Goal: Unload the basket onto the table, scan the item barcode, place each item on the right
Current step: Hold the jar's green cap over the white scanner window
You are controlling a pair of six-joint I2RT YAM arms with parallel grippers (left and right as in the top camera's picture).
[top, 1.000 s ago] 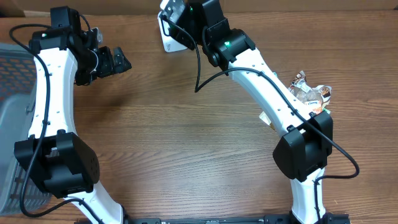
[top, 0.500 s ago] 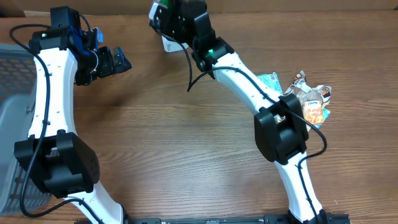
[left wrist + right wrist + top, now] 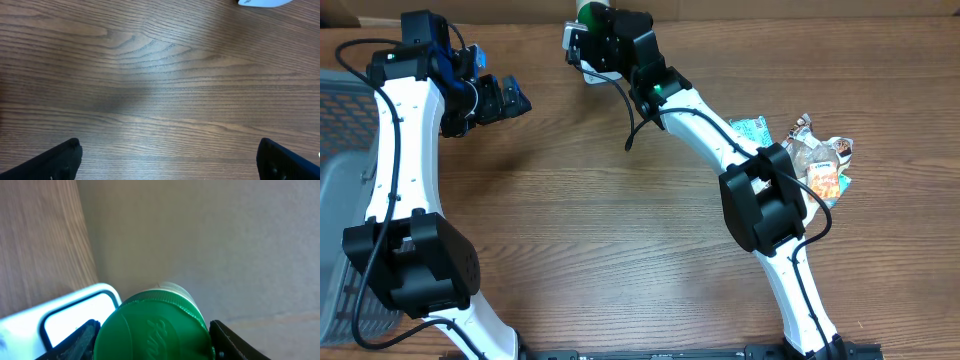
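Right gripper: positioned at the far edge of the table, jaws clamped on a container with a green lid. In the right wrist view one finger bears on each side of the lid. The lid carries raised cursive script, but it cannot be read from this angle.

White scanner: lies on the table just beside the held container, on its left in the wrist view. It has a pale window framed by a dark outline, and no lettering is legible on it.

Left gripper: above bare wood at the far left, jaws spread wide with nothing between them. Both fingertips show at the lower corners of the left wrist view.

Other items: a heap of printed snack packets lies beside the right arm – the print is too small to read – and a grey basket sits at the left edge.
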